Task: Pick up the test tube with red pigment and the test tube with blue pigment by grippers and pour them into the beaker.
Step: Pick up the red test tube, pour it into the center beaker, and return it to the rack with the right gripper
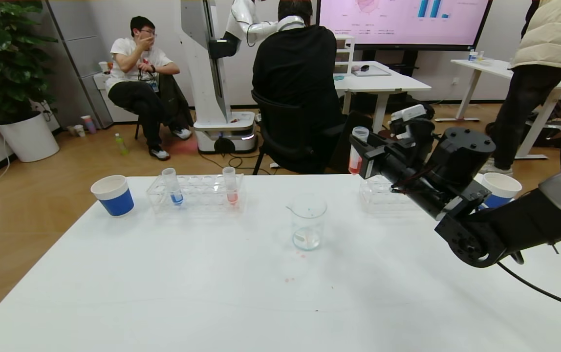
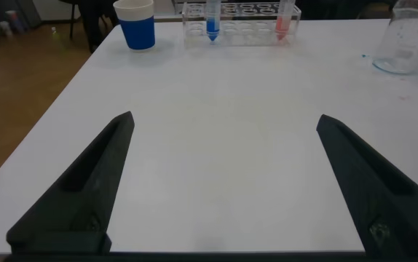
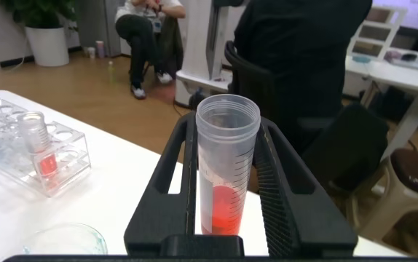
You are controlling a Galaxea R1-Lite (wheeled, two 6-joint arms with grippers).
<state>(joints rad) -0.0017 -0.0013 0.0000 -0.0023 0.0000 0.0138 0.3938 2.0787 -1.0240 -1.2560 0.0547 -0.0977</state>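
My right gripper [image 1: 364, 152] is shut on the test tube with red pigment [image 1: 356, 151] and holds it upright above the table's far edge, right of the beaker [image 1: 307, 221]. The right wrist view shows the tube [image 3: 226, 175] clamped between both fingers, vivid red liquid at its tip. The test tube with blue pigment [image 1: 173, 188] stands in the left rack [image 1: 197, 194]; it also shows in the left wrist view [image 2: 212, 20]. My left gripper [image 2: 225, 120] is open and empty, low over the near left table; it does not show in the head view.
A paler pink tube [image 1: 231, 188] stands in the left rack. An empty clear rack [image 1: 383, 196] sits under my right gripper. Blue-and-white paper cups stand at far left [image 1: 113, 195] and far right [image 1: 499, 188]. Pink drops [image 1: 300, 254] mark the table [image 1: 163, 293] near the beaker.
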